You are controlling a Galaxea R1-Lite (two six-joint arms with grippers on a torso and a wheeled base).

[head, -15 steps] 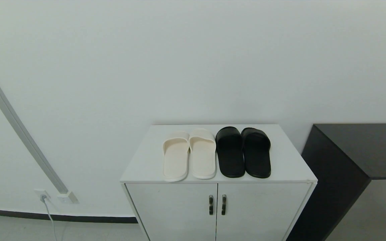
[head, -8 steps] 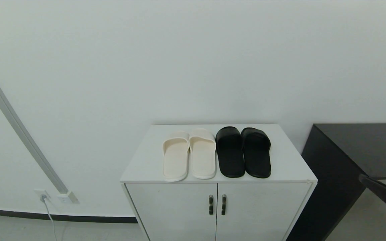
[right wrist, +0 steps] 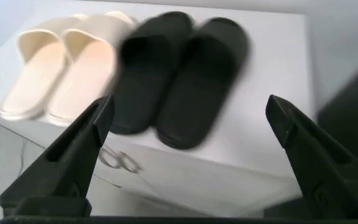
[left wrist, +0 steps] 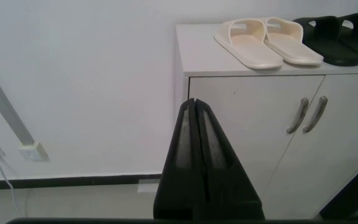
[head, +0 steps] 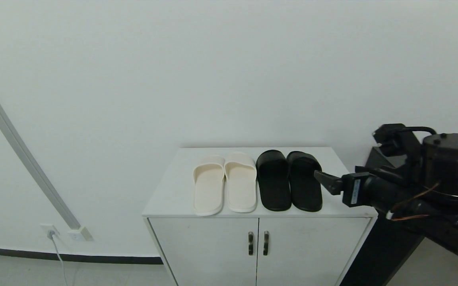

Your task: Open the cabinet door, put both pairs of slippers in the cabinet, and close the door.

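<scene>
A white cabinet stands against the wall with both doors shut, and its two dark handles meet at the middle. On top lie a pair of white slippers on the left and a pair of black slippers on the right, side by side. My right gripper is open and hangs just right of the black pair, above the cabinet top. From the right wrist, the black slippers lie between and beyond the spread fingers. My left gripper is shut, low and to the left of the cabinet.
A tall black unit stands close against the cabinet's right side. On the wall to the left are a slanted grey conduit and a socket with a plugged cable. Open floor lies in front of the doors.
My right arm has come into the head view from the right and swung left toward the black slippers. Slippers and doors have not moved.
</scene>
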